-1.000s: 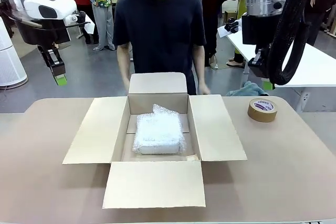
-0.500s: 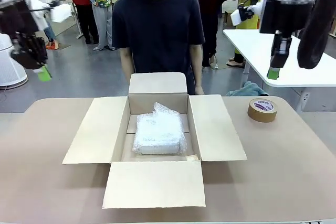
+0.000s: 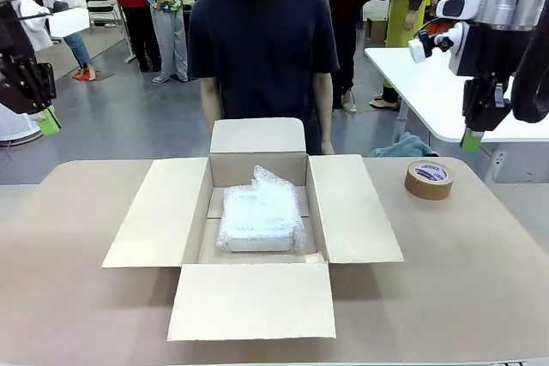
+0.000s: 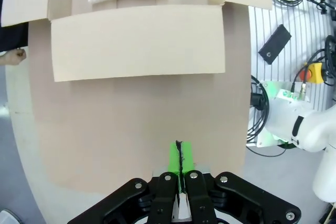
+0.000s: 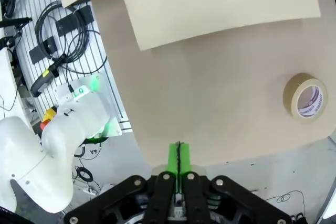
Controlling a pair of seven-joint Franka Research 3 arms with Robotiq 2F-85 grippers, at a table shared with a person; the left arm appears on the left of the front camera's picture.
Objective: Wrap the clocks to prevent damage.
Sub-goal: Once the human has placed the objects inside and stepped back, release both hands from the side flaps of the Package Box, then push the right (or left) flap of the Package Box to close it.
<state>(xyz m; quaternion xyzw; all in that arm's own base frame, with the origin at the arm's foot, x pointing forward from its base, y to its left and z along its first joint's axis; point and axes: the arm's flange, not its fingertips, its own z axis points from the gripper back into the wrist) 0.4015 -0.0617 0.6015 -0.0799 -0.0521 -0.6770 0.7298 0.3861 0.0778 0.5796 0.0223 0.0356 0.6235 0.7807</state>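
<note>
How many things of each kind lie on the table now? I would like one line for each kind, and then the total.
Cardboard box: 1
Bubble-wrapped bundle, inside the box: 1
Brown tape roll: 1
Total: 3

No writing could be read anywhere. The one printed mark was a band of purple lettering on the core label of the brown tape roll (image 3: 429,179), which lay on the worktop (image 3: 480,246) below and slightly left of the right claw (image 3: 471,139). The lettering was too small to make out.
</note>
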